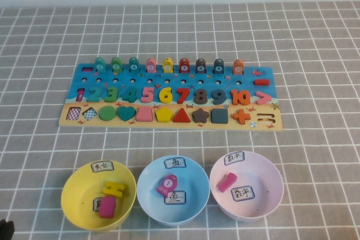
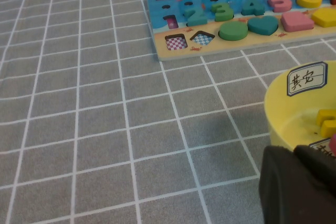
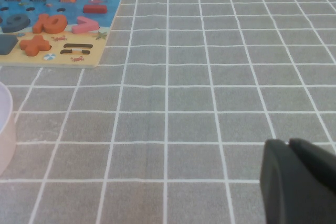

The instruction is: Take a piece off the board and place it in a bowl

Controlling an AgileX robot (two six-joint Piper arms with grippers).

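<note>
We see a magenta-pink piece (image 1: 167, 184) in the light blue bowl (image 1: 147, 194), a blue-and-tan board (image 1: 169, 121), yellow (image 1: 76, 203) and pink bowls (image 1: 264, 192), a grey white-gridded cloth (image 1: 315, 82).

- Soft, even light is falling from overhead, keeping the whole surface (image 1: 315, 54) bright.
- The bowls are casting only faint shadows; a soft dark patch is lying at 9 o'clock of the yellow bowl (image 2: 310, 114) in the left wrist view.
- A mild sheen is showing on the inner wall of the light blue bowl (image 1: 147, 192), with no harsh glare.
- Both wrist views are looking slightly soft, the board (image 3: 52, 30) blurring towards 12 o'clock.
- The dark fingers (image 3: 299, 182) at 5 o'clock are sitting out of focus.
</note>
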